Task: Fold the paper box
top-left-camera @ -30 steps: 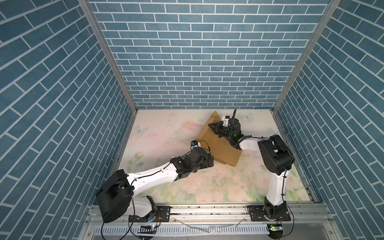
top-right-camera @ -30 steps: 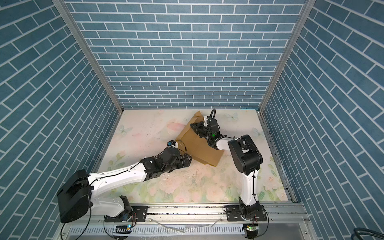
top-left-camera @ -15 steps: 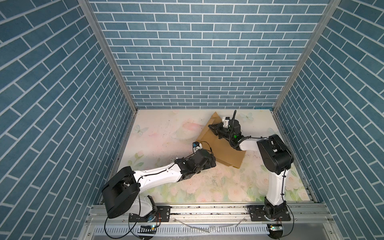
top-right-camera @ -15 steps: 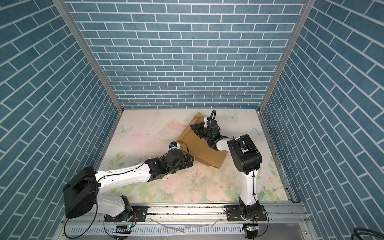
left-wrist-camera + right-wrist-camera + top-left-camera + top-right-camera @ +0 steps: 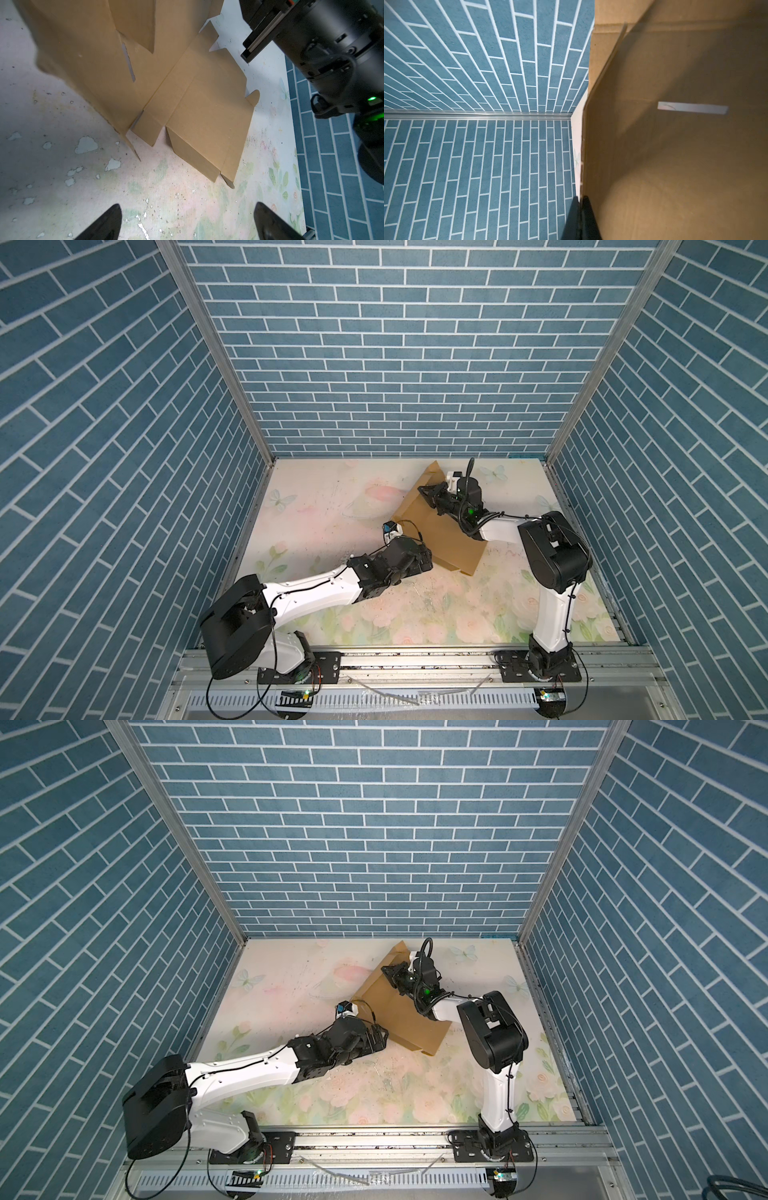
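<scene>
Floral tabletop (image 5: 332, 497) carries the paper box (image 5: 444, 535) near its middle, partly erected. Our right gripper (image 5: 580, 216) pinches a raised panel (image 5: 675, 145) by its edge. Our left gripper (image 5: 187, 209), spread, faces the low side flap (image 5: 193, 158), which we judge needs folding up next.

The left arm (image 5: 316, 593) stretches low and forward, its left gripper (image 5: 188, 216) spread wide and holding nothing. The right arm (image 5: 552, 605) stands upright, elbow bent, forearm reaching back; the right gripper (image 5: 580, 209) pinches the paper box (image 5: 675, 166) at its edge.
</scene>
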Tool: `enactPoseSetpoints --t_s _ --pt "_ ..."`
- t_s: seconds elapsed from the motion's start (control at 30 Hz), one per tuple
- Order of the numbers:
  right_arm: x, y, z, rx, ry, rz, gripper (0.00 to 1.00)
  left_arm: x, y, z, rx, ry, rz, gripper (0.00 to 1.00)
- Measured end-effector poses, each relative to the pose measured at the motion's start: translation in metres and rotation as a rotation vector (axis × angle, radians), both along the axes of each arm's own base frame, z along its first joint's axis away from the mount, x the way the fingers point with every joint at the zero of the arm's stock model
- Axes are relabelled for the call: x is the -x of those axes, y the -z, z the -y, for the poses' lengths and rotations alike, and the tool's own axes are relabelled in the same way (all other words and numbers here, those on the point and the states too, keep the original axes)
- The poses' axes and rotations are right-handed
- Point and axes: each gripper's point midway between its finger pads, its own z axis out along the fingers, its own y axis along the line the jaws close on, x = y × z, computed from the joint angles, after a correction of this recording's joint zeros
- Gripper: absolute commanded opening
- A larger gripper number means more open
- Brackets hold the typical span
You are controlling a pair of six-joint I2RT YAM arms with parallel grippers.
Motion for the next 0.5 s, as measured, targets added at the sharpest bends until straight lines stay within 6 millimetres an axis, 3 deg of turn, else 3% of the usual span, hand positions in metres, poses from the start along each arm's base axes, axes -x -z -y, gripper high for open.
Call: enactPoseSetpoints --t_s 0.17,0.4,0.5 --pt "0.000 -0.009 0.000 -0.004 0.016 0.017 0.00 -0.001 0.001 -0.003 -0.003 -0.004 0.000 0.97" --pt "0.000 -0.009 0.002 -0.001 0.021 0.014 0.00 -0.001 0.019 -0.027 -0.047 -0.030 -0.029 0.96" --pt "0.002 -0.008 0.003 0.001 0.023 0.011 0.00 -0.001 0.010 -0.038 -0.070 -0.035 -0.004 0.95"
